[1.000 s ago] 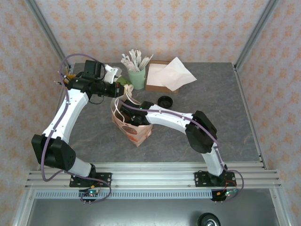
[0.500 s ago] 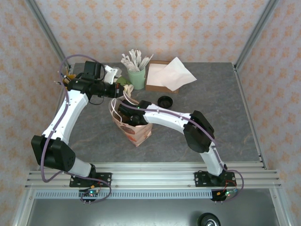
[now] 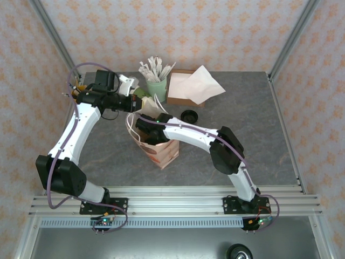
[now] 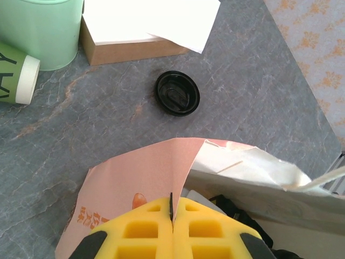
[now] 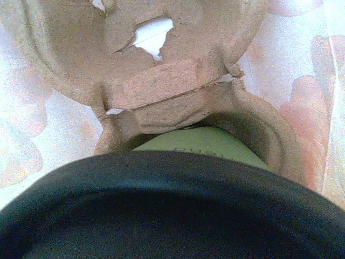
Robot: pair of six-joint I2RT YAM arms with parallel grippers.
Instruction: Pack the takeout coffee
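Since a second ago the right arm (image 3: 188,134) has been raised a little in the paper bag (image 3: 161,151), and the bag's foot has been nudged toward the right. The bag's rim is clenched between the yellow pads of the left gripper (image 4: 172,224), so that the mouth is held wide. The takeout coffee (image 5: 161,205) is seen inside the bag, its black lid close under the right wrist camera and its green wall sunk in a socket of the pulp carrier (image 5: 161,81). The right gripper (image 3: 143,127) is buried in the bag mouth, and whether the cup is grasped or already let go cannot be told. Packing is judged nearly done: release, withdrawal and freeing of the rim are left. A loose black lid (image 3: 189,115), a lidless cup (image 4: 16,73) lying on its side, a pale green cup of sticks (image 3: 157,86) and a napkin box (image 3: 183,94) are set on the table (image 3: 242,124) beyond the bag, none touching it. The bag's walls and its white handle (image 4: 318,181) are judged to crowd the withdrawal, and the leaning bag could be tipped
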